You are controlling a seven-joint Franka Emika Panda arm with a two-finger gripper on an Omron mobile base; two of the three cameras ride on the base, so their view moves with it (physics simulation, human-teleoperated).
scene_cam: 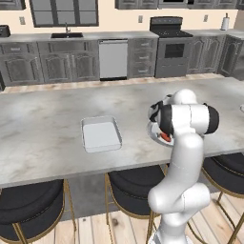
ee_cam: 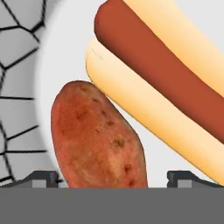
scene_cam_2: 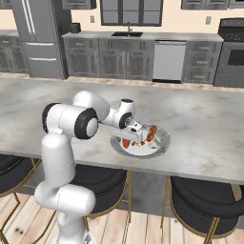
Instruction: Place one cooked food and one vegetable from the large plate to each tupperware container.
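nearest item, hand view: the hand [ee_cam: 113, 177], fingers spread wide and grasping nothing, its two dark fingertips [ee_cam: 39, 178] standing one on each side of the lower end of the vegetable [ee_cam: 98, 138]. vegetable: reddish-brown oval with dark speckles, lying on the white centre of the large plate [ee_cam: 48, 65]. hot dog [ee_cam: 162, 83]: red sausage in a pale bun, just beyond the vegetable, its bun edge close against the vegetable's upper end; contact cannot be told. grey marbled rim of the plate at the left of the hand view. right base view: the hand [scene_cam_2: 137, 135] low over the large plate [scene_cam_2: 162, 143], which sits near the front edge of the bench [scene_cam_2: 200, 119], with the hot dog [scene_cam_2: 151, 133] and the vegetable [scene_cam_2: 126, 143] on it. left base view: the arm covers most of the large plate [scene_cam: 153, 134]; tupperware container [scene_cam: 100, 134], rectangular, pale, nothing in it, on the bench [scene_cam: 47, 124] well apart to the plate's left. black stools [scene_cam: 28, 205] under the near bench edge. far wall: grey cabinets [scene_cam: 57, 62], sink [scene_cam: 66, 35], stove [scene_cam: 172, 47].
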